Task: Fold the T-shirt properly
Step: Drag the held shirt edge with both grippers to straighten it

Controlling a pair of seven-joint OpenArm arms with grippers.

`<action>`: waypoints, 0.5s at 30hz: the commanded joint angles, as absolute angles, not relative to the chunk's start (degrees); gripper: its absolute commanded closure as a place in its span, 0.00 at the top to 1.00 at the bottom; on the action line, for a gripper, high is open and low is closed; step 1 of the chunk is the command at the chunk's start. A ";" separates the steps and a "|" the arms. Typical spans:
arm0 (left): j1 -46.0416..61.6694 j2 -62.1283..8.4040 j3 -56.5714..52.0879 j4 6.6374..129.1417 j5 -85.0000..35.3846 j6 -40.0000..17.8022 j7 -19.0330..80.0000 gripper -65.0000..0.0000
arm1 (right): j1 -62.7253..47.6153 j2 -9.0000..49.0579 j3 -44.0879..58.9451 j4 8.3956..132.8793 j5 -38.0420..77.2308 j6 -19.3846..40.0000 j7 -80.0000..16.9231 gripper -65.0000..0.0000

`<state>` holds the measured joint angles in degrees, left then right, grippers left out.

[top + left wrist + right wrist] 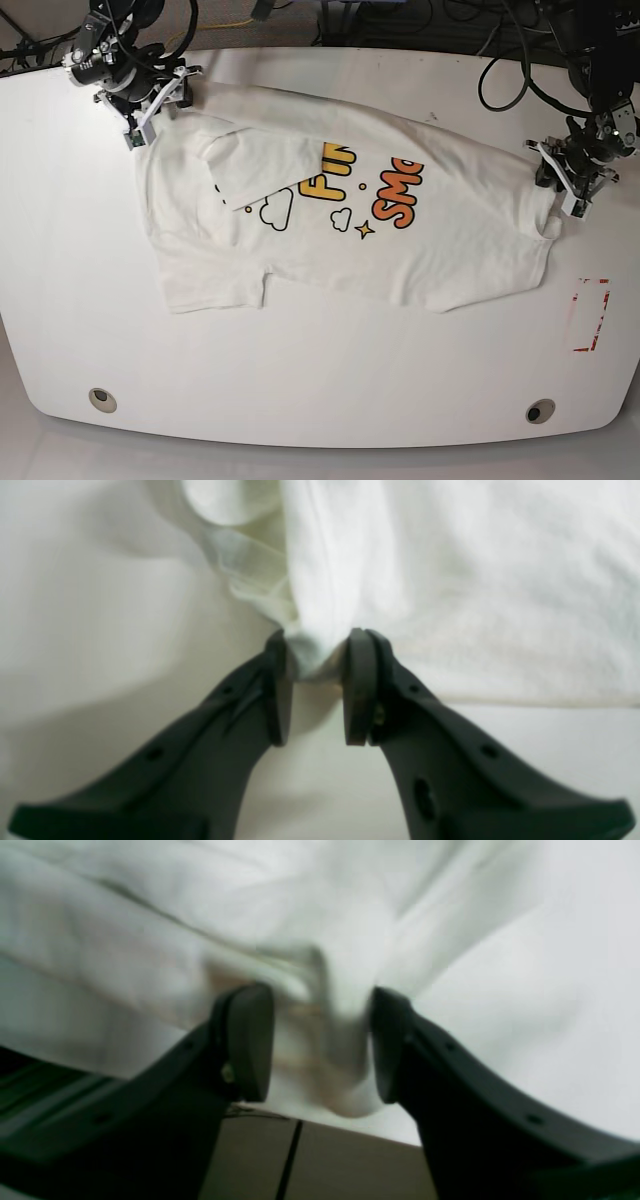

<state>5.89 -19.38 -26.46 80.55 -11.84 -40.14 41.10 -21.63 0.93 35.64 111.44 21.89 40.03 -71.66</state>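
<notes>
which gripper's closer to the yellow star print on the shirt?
Left, narrowly. The left gripper sits at the T-shirt edge out to one side of the star; the right gripper is at the far corner, diagonally off.

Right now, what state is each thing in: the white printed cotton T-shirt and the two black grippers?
White printed cotton T-shirt: spread print-up on the white table, one sleeve folded over the letters, not yet folded properly.
Left gripper: jaws narrowed around a bunched fold of the shirt's edge.
Right gripper: jaws apart, cloth bunched between them, grip unclear.
</notes>
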 commanded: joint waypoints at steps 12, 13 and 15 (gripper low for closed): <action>5.49 -20.88 -27.65 81.71 -12.00 -40.00 40.92 0.00 | -20.53 2.07 36.44 107.65 21.32 40.00 -70.73 0.00; 5.58 -20.88 -27.65 81.71 -12.00 -40.00 41.01 0.00 | -20.53 2.77 36.44 107.47 21.32 40.00 -70.64 0.00; 6.64 -21.23 -27.74 82.95 -12.00 -40.00 41.01 0.00 | -20.44 4.44 36.35 107.38 21.32 40.00 -70.55 0.00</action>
<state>6.09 -19.73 -27.11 80.66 -11.64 -40.10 41.28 -20.45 2.57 35.94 106.98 22.37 40.12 -70.63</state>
